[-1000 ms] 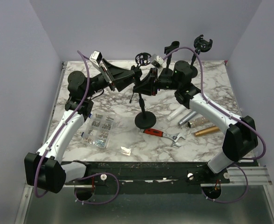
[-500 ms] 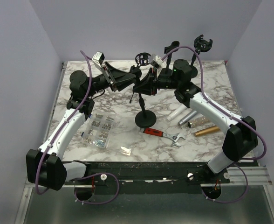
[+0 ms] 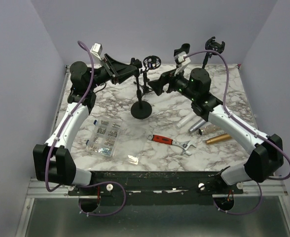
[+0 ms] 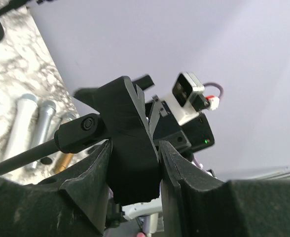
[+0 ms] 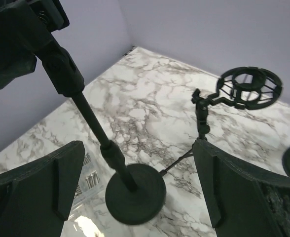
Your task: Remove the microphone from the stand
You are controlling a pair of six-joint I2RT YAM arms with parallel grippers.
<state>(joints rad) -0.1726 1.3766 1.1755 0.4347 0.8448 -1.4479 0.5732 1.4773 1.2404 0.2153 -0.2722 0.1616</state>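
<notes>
A black stand [image 3: 142,109] with a round base [image 5: 135,193] sits left of the table's middle, its pole [image 5: 90,118] leaning. My left gripper [image 3: 131,69] [image 4: 135,146] is shut on the black clip [image 4: 127,128] at the stand's top. No microphone shows in that clip. Two silver microphones [image 3: 193,121] [image 4: 42,129] and a gold one [image 3: 219,138] lie on the marble at the right. My right gripper [image 3: 157,85] [image 5: 140,148] is open just right of the pole, touching nothing.
A small tripod stand with a ring mount [image 3: 151,61] [image 5: 248,86] is close behind the held stand. Two more stands [image 3: 182,50] [image 3: 214,47] line the back. A red-handled wrench [image 3: 172,141] and a clear screw box [image 3: 105,136] lie in front.
The right gripper let go of the stand, opened wide and drew back to the right. The left gripper closed on the clip and carried the stand left and back.
</notes>
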